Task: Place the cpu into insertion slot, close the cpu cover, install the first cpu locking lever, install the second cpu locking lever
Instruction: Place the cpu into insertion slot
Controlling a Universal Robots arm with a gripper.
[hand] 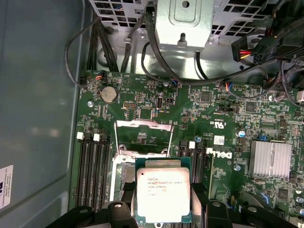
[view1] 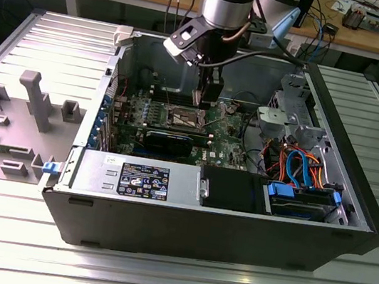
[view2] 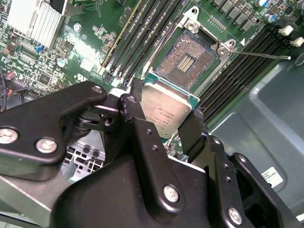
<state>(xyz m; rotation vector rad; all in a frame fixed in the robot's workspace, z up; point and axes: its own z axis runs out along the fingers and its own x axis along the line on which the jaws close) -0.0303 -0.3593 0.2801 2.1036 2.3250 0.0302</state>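
Observation:
My gripper (view2: 165, 116) is shut on the cpu (view2: 164, 107), a small square chip with a silver-grey top, held flat by two opposite edges. It hangs just above the motherboard, partly over one edge of the insertion slot (view2: 186, 61), whose dark recess with gold contacts lies uncovered. In the first wrist view the cpu (hand: 163, 190) sits between the black fingers (hand: 124, 192), and the cpu cover (hand: 144, 125) stands swung up beyond the slot (hand: 122, 172). A thin locking lever (view2: 261, 55) sticks out sideways, unlatched. In the exterior view the gripper (view1: 205, 103) is inside the open computer case, over the slot (view1: 183, 118).
Black memory slots (view2: 142, 33) flank the socket on both sides. A finned heatsink (hand: 269, 159), cable bundles (hand: 156, 66) and a metal drive cage (view1: 291, 115) stand nearby. The case walls (view1: 205, 224) surround the board. A grey fixture (view1: 34, 99) is on the table at the exterior view's left.

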